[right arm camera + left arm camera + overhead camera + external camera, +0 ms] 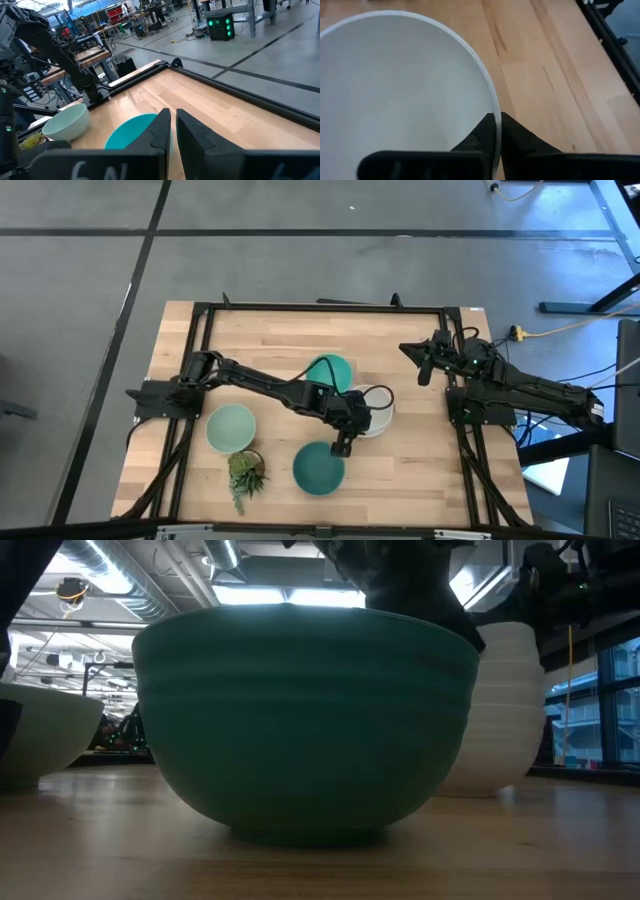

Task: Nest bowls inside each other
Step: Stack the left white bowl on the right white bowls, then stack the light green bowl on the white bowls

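Note:
A stack of white bowls [381, 416] [505, 700] stands on its base right of the table's middle. My left gripper [343, 444] [498, 122] is at the stack's near-left rim, shut on the top white bowl [400, 95]. A darker teal bowl [318, 468] [300, 720] sits near the front edge. A lighter teal bowl [330, 368] [132, 132] sits behind the arm, and a pale mint bowl [231, 428] [67, 122] to the left. My right gripper [421, 364] [173, 120] hovers shut by the right edge, touching nothing. My left gripper pinches the rim [492, 100] of the top white bowl, one finger [482, 132] inside the bowl and one [517, 135] outside. The fingers come from above, slanting down. Whether the bowl is raised off the stack, I cannot tell.
A small green potted plant [245, 473] stands near the front edge, between the mint bowl and the darker teal bowl. A black frame [300, 307] runs round the table. Bare wood lies right of the white stack and along the far side.

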Available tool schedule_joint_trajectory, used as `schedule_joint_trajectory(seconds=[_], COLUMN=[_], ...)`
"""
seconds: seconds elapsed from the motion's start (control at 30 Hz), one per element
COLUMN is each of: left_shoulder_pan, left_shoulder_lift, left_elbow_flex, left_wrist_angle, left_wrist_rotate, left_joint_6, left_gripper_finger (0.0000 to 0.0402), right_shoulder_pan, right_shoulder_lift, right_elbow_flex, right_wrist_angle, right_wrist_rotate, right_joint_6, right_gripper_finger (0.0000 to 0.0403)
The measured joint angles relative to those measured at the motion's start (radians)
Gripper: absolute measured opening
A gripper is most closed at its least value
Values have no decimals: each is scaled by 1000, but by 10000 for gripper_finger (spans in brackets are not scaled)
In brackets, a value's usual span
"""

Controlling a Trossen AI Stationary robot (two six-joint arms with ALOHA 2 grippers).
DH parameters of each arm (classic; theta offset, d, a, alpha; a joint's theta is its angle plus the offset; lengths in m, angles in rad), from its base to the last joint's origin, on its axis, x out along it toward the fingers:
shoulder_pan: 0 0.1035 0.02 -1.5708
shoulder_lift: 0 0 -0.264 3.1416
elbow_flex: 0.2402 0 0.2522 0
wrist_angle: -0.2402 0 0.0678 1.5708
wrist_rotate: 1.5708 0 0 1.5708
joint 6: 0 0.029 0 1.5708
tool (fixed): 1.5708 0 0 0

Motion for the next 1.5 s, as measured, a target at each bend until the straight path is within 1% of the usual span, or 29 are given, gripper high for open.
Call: schedule_joint_trajectory(seconds=[0.1,0.23,0.33,0.43,0.6,0.63,0.7,0.77,0.8,0.87,0.97,1.1,1.17,1.23,1.4,1.5], left_shoulder_pan=[1,1,0,0,1,2,4,15,19,32,56,113,145,170,207,217], left_shoulder_lift=[0,0,0,-13,-48,-52,-69,-85,-104,-132,-196,-305,-379,-456,-678,-789], left_elbow_flex=[0,0,0,0,0,2,-1,1,-1,1,-1,-12,-57,-133,-392,-546], left_wrist_angle=[8,7,3,4,46,64,49,59,24,19,-50,-61,-27,33,170,247], left_wrist_rotate=[13,52,54,53,35,19,-4,-7,-8,-4,2,7,27,54,46,42], left_joint_6=[1,18,21,30,79,79,82,106,114,119,137,145,149,139,79,49], left_gripper_finger=[39,56,72,97,134,136,139,139,138,137,136,136,136,136,136,136], right_shoulder_pan=[0,0,0,0,0,0,0,0,0,1,2,2,2,2,2,2], right_shoulder_lift=[0,0,0,0,0,0,0,0,0,0,0,0,0,0,0,0], right_elbow_flex=[0,0,0,0,0,0,0,0,0,0,0,0,0,0,0,0], right_wrist_angle=[0,0,0,0,0,0,0,0,0,0,0,0,0,0,1,1], right_wrist_rotate=[0,0,0,0,0,0,0,0,0,-8,-14,-24,-26,-28,-28,-27], right_joint_6=[-2,-1,-2,-2,-3,-3,-3,-1,-1,0,-1,-2,-3,-3,-27,-29], right_gripper_finger=[32,32,32,32,32,32,32,32,32,32,32,32,32,32,32,32])
